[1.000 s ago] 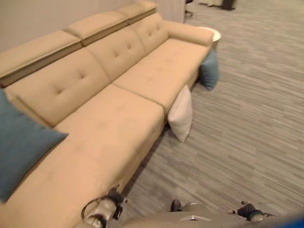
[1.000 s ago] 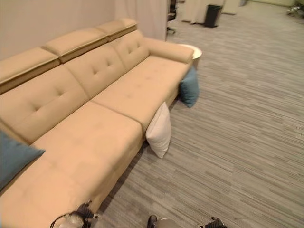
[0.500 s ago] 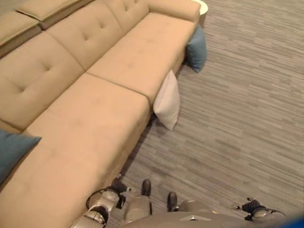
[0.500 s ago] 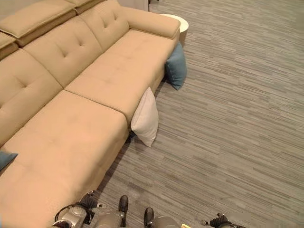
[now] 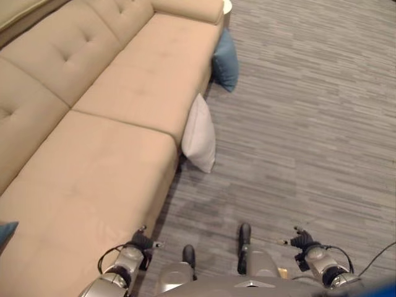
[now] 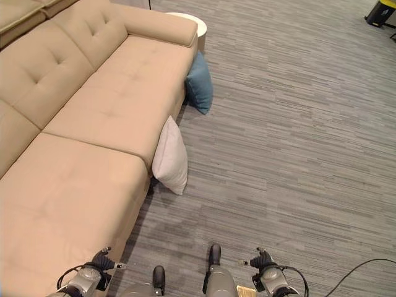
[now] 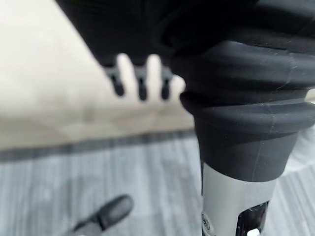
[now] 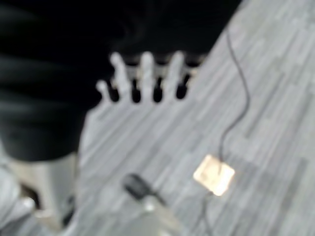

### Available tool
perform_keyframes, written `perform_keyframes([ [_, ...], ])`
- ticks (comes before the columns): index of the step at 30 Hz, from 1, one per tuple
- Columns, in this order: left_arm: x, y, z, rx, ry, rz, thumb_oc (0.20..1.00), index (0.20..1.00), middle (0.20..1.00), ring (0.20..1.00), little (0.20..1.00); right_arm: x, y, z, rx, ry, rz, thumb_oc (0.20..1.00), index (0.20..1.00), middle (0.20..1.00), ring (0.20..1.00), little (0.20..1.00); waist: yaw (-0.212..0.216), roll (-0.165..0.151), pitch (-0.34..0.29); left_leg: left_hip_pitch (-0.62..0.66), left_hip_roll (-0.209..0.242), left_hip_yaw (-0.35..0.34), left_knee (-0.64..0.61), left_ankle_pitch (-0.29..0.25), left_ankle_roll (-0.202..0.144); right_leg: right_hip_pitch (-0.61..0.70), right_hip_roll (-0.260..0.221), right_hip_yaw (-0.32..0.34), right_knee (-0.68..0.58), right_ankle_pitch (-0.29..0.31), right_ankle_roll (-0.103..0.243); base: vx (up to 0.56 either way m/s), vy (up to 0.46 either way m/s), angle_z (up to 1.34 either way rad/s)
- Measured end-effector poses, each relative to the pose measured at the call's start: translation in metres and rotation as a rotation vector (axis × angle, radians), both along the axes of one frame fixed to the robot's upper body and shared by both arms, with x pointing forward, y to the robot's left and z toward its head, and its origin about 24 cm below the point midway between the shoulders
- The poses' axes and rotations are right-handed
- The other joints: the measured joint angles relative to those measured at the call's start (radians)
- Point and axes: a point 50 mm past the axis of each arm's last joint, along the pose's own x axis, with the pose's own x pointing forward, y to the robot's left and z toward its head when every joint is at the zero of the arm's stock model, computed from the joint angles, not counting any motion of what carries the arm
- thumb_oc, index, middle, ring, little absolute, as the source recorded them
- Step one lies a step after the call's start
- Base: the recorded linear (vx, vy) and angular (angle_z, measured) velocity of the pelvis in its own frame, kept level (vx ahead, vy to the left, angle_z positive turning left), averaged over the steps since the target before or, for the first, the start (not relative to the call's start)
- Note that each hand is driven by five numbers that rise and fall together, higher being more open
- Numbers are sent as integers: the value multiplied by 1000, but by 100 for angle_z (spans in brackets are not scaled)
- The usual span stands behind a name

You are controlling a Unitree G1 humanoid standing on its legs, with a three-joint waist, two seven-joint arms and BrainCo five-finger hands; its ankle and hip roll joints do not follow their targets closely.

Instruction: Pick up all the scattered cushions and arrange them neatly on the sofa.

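A white cushion (image 5: 200, 135) stands on the grey carpet, leaning against the front of the tan sofa (image 5: 93, 154). Farther off, a blue cushion (image 6: 200, 83) leans on the floor against the sofa's end under the armrest. A corner of another blue cushion (image 5: 6, 232) lies on the seat at the left edge. My left hand (image 7: 154, 69) hangs beside the sofa's front with straight fingers, holding nothing. My right hand (image 8: 146, 66) hangs over the carpet, fingers straight and empty. Both cushions on the floor are well ahead of my hands.
A round white side table (image 6: 189, 18) stands behind the sofa's armrest. A small tan tag (image 8: 214, 174) lies on the carpet by my right side. A yellow and black object (image 6: 380, 12) sits at the far right. Grey carpet (image 6: 297, 142) spreads to the right of the sofa.
The whole picture has shifted: the camera tilted down and turned, so the sofa's back and the blue cushion on the seat slid out to the left. The cushions themselves have not moved.
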Motion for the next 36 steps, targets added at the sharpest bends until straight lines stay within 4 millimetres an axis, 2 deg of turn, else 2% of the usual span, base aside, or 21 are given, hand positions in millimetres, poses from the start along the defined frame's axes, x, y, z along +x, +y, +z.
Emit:
perform_keyframes([
  [2,-7,-7,-5,-21,19,1,1000,1000,1000,1000,1000,-3,-2,-1,3,7,-14,1000,1000,1000,1000,1000,-7,15,-4,13,36,-13,17,-17,-34,30,42,-8,-6,51,-34,230,-127,3],
  [3,-6,-10,-5,-30,16,-6,1000,1000,1000,1000,1000,-5,-3,-1,2,11,-17,1000,1000,1000,1000,1000,-4,20,-6,15,51,-22,29,-16,-38,42,63,-11,-10,48,-73,316,-167,1],
  [5,-6,-16,-7,-54,20,-9,1000,1000,1000,1000,1000,1,-6,2,-4,-3,-13,1000,1000,1000,1000,1000,-6,41,-14,38,108,-62,50,-24,-55,79,110,-22,-12,20,-112,370,-228,-8],
  [8,1,-22,-6,-73,-1,-22,1000,1000,1000,1000,1000,-5,-11,2,-15,8,-19,1000,1000,1000,1000,1000,-16,46,-44,45,127,-111,99,-13,-68,118,126,-43,5,-25,-146,243,-240,18],
  [9,7,-25,-4,-80,-17,-29,1000,1000,1000,1000,1000,-4,-17,4,-24,1,-30,1000,1000,1000,1000,1000,-15,60,-58,26,144,-137,144,-11,-79,127,142,-48,22,-56,-147,156,-275,35],
  [11,26,-27,3,-75,-59,-56,1000,1000,1000,1000,1000,-8,-19,3,-7,-13,-79,1000,1000,1000,1000,1000,-24,33,-54,-115,128,-168,394,1,-153,152,121,-80,8,-71,-156,94,-188,56],
  [13,33,-28,6,-74,-80,-72,1000,1000,1000,1000,1000,-15,-20,2,-6,3,-91,1000,1000,1000,1000,1000,-5,20,-59,-151,125,-168,461,41,-168,165,128,-84,7,-85,-165,192,-121,25],
  [14,37,-31,8,-81,-97,-83,1000,1000,1000,1000,1000,-21,-22,0,-13,30,-97,1000,1000,1000,1000,1000,4,4,-51,-205,121,-172,527,-9,-175,192,136,-101,-33,-103,-196,227,-51,37],
  [15,38,-33,9,-86,-104,-95,1000,1000,1000,1000,1000,-20,-23,0,-16,31,-98,1000,1000,1000,1000,1000,8,-3,-47,-219,91,-162,471,-29,-163,197,135,-95,-51,-101,-193,257,-3,37],
  [16,36,-35,8,-97,-103,-98,1000,1000,1000,1000,1000,-22,-25,0,-22,38,-101,1000,1000,1000,1000,1000,8,-14,-41,-210,65,-166,345,-24,-155,195,137,-93,-65,-89,-176,185,26,2],
  [19,26,-36,3,-105,-73,-91,1000,1000,1000,1000,1000,-21,-28,1,-31,41,-109,1000,1000,1000,1000,1000,13,4,-40,-223,36,-163,163,10,-134,206,183,-94,-98,-87,-173,206,69,-11],
  [21,18,-32,0,-97,-45,-81,1000,1000,1000,1000,1000,-22,-26,0,-27,47,-104,1000,1000,1000,1000,1000,14,15,-25,-239,21,-163,199,45,-90,220,225,-94,-80,-101,-192,264,226,-42],
  [23,10,-32,-3,-100,-27,-71,1000,1000,1000,1000,1000,-20,-24,0,-21,42,-106,1000,1000,1000,1000,1000,19,11,-26,-199,-2,-160,173,44,-38,189,226,-53,-6,-142,-187,144,127,-53],
  [25,10,-33,-3,-104,-26,-73,1000,1000,1000,1000,1000,-19,-24,1,-22,34,-101,1000,1000,1000,1000,1000,14,36,-12,-158,-6,-157,137,45,-12,180,239,-47,36,-150,-189,211,131,-40],
  [26,14,-31,-1,-100,-39,-74,1000,1000,1000,1000,1000,-18,-20,-1,-13,38,-88,1000,1000,1000,1000,1000,27,42,1,-122,8,-130,81,35,12,137,235,-44,123,-174,-156,263,97,-44],
  [27,18,-30,1,-94,-48,-75,1000,1000,1000,1000,1000,-14,-17,-1,-9,33,-71,1000,1000,1000,1000,1000,30,48,9,-102,14,-115,63,36,21,106,223,-55,203,-185,-140,219,65,-46],
  [29,18,-28,1,-93,-50,-65,1000,1000,1000,1000,1000,-11,-13,0,-1,13,-48,1000,1000,1000,1000,1000,11,64,21,-65,12,-130,56,25,38,28,186,-58,390,-237,-132,183,15,5],
  [30,19,-27,2,-93,-57,-60,1000,1000,1000,1000,1000,-12,-12,0,3,15,-44,1000,1000,1000,1000,1000,6,62,19,-57,4,-134,58,16,43,6,162,-39,409,-241,-116,262,-5,21],
  [33,19,-18,4,-70,-56,-57,1000,1000,1000,1000,1000,-4,0,0,35,-13,-32,1000,1000,1000,1000,1000,14,34,11,-32,-13,-132,42,-8,39,-66,86,2,341,-230,-95,295,-66,-3],
  [34,17,-15,3,-62,-47,-51,1000,1000,1000,1000,1000,-2,4,0,48,-23,-25,1000,1000,1000,1000,1000,15,27,7,-22,-12,-132,37,-15,42,-76,71,-12,287,-206,-88,337,-63,-3],
  [36,14,-9,3,-56,-40,-17,1000,1000,1000,1000,1000,1,8,0,61,-31,-19,1000,1000,1000,1000,1000,12,15,-2,-1,-13,-136,38,-42,39,-86,62,0,114,-128,-45,390,-79,6],
])
